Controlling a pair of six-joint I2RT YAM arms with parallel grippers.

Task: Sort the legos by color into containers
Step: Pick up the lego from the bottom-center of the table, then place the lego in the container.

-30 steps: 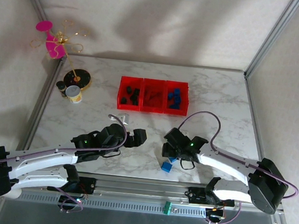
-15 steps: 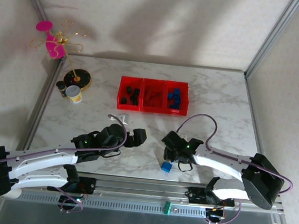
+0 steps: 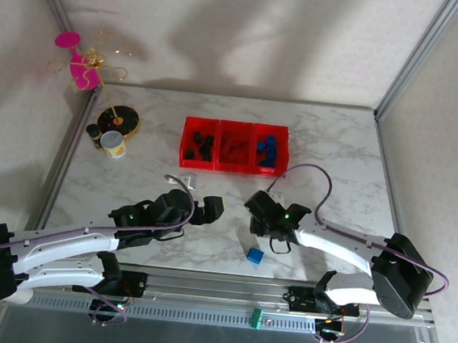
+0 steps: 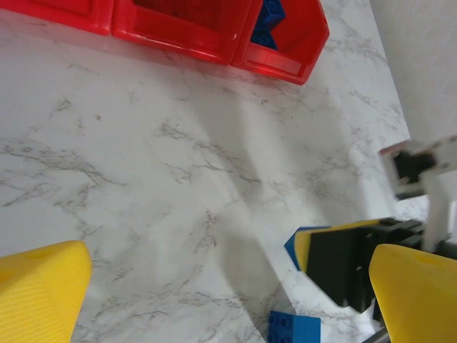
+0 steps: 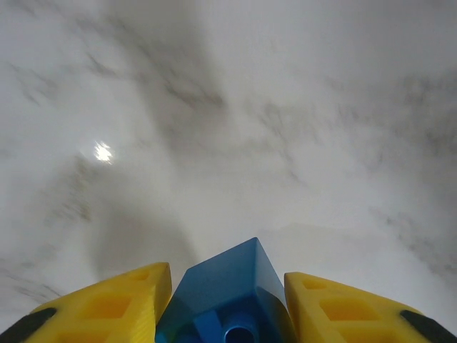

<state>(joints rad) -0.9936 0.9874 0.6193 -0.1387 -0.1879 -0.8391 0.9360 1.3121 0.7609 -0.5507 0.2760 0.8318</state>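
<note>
Right wrist view shows the right gripper [image 5: 227,280] pinching a blue lego brick [image 5: 225,307] between its yellow fingers [image 5: 107,304], with the marble table [image 5: 228,107] beyond.

The brick sits skewed, one edge pointing forward. You risk it twisting out of the pinch and dropping during the carry to the red bins [image 3: 221,167].

Release only over the right-hand compartment [image 3: 269,172], which holds blue. Drifting left would put the brick among the red ones.

The left gripper [image 3: 213,208] hangs just beside that route, fingers spread wide and empty. Keep clear of it.

Compared with one second ago, the right gripper has closed and moved slightly toward the bins. A second blue brick [image 3: 255,256] stays on the table.
</note>
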